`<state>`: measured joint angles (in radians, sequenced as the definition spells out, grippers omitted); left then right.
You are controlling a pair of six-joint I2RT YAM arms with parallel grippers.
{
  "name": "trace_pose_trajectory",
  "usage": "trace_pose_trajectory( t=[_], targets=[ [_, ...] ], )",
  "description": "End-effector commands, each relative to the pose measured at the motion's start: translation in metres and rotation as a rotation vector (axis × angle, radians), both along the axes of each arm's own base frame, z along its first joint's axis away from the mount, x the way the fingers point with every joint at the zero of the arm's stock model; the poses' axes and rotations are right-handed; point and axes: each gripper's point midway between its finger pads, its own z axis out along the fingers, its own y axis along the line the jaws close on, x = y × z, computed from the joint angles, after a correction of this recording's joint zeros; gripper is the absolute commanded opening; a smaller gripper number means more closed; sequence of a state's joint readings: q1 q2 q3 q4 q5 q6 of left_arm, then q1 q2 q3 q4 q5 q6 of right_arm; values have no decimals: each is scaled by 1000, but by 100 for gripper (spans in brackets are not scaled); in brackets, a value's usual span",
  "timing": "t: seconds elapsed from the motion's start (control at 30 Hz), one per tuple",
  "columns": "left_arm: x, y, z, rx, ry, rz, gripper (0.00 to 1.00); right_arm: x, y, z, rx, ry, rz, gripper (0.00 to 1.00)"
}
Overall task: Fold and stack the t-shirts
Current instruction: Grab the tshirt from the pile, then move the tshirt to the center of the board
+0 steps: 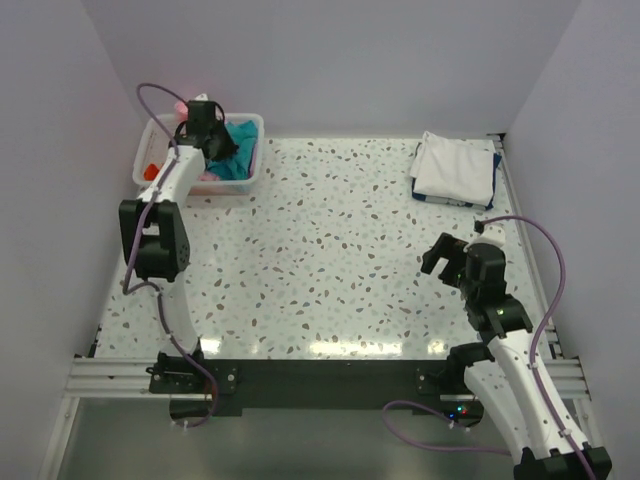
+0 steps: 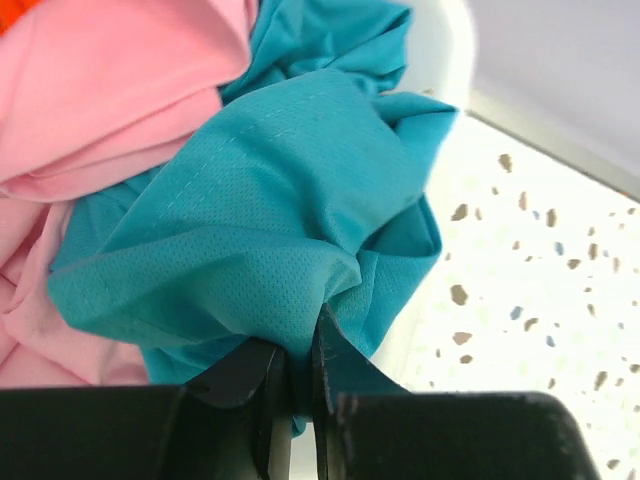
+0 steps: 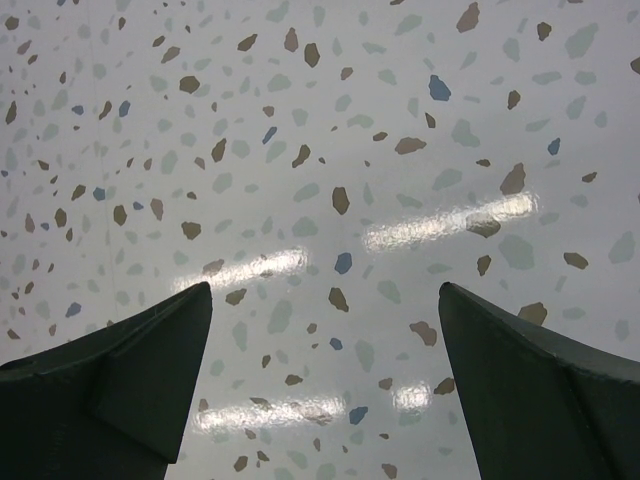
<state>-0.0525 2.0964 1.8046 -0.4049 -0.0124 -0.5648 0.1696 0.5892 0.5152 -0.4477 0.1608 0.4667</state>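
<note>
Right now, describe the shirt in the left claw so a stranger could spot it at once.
At the far-left corner of the table sits a white basket. Inside, the left claw pinches a bunched teal t-shirt. Its neighbour is pink; it alone is teal.

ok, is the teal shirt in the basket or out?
In, crumpled. The teal shirt lies bunched beside the pink shirt within the basket wall; the left gripper is shut on a fold of it.

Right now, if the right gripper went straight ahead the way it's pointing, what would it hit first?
Probably just the table. The right gripper is open, and its wrist view shows only speckled surface between the fingers. How far is unclear.
</note>
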Motion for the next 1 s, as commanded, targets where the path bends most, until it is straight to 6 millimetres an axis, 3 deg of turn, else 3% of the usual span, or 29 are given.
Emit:
trace_pose_trajectory(
  t=[0.0, 0.2, 0.33, 0.4, 0.43, 0.47, 0.53, 0.6, 0.7, 0.83, 0.93, 0.97],
  targets=[
    [4, -3, 103, -39, -233, -26, 5, 6, 3, 10, 9, -44, 16, 99],
    [-16, -10, 170, -66, -359, -62, 3, 5, 3, 9, 8, -46, 16, 99],
    [-43, -18, 229, -89, -484, -114, 2, 5, 5, 10, 13, -48, 26, 99],
    [-55, -25, 247, -114, -529, -150, 1, 5, 4, 9, 11, -47, 18, 99],
    [-68, -29, 270, -122, -585, -172, 0, 5, 4, 9, 12, -47, 18, 99],
    [-75, -34, 274, -131, -601, -193, 0, 5, 4, 9, 16, -47, 19, 99],
    [-99, -48, 310, -130, -703, -244, 0, 5, 6, 8, 19, -47, 30, 99],
    [-116, -65, 326, -115, -745, -274, 0, 5, 5, 9, 15, -46, 28, 99],
    [-158, -92, 363, -118, -832, -363, 0, 4, 7, 9, 18, -46, 34, 99],
    [-199, -133, 376, -179, -884, -509, 0, 3, 8, 12, 23, -57, 46, 99],
    [-223, -159, 368, -222, -873, -583, 0, 2, 8, 14, 22, -68, 45, 99],
    [-229, -176, 353, -237, -838, -612, 0, 2, 8, 15, 25, -70, 47, 99]
  ],
)
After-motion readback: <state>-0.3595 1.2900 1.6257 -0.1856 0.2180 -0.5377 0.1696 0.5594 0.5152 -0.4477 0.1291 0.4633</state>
